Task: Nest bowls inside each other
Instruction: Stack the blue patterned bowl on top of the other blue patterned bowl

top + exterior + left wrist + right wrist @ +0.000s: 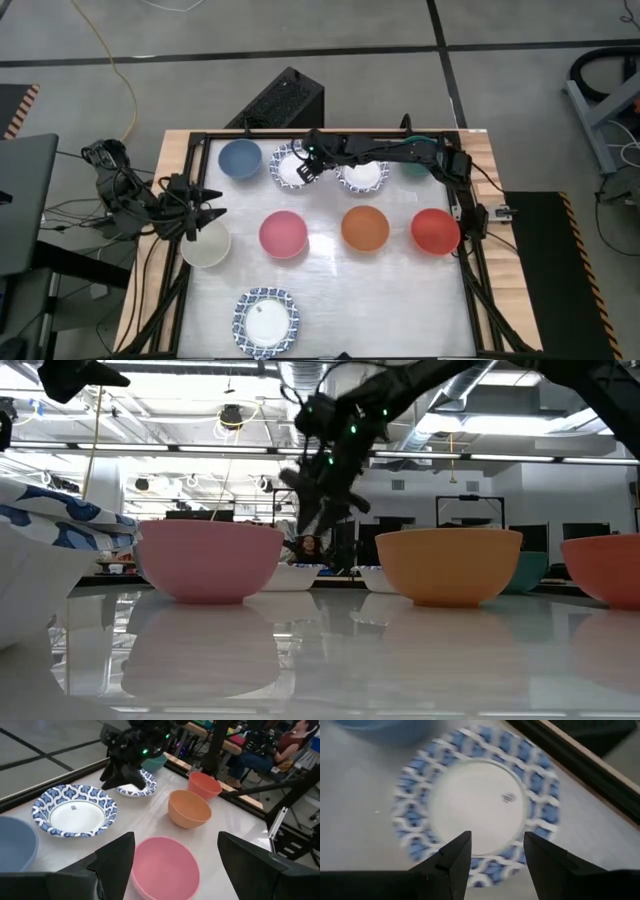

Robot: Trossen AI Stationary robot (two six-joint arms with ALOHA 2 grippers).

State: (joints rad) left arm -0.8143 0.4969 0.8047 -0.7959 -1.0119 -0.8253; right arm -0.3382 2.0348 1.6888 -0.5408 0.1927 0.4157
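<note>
The blue-rimmed white bowl [477, 802] sits at the bench's [380, 290] far edge, just beside the plain blue bowl [240, 158]. It looks rigid, light and smooth-glazed, so likely slippery; the thin patterned rim is the place to pinch. The right end effector [493, 851] hovers above it, fingers spread. The left end effector [175, 855] waits spread above the plain white bowl.

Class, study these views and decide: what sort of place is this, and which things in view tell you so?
Most likely a robotics lab or workshop. A framed worktable stands on a bare concrete floor with cables trailing across it, exposed ceiling ducting and strip lights hang overhead, and a person sits at a cluttered bench beyond the table.
</note>
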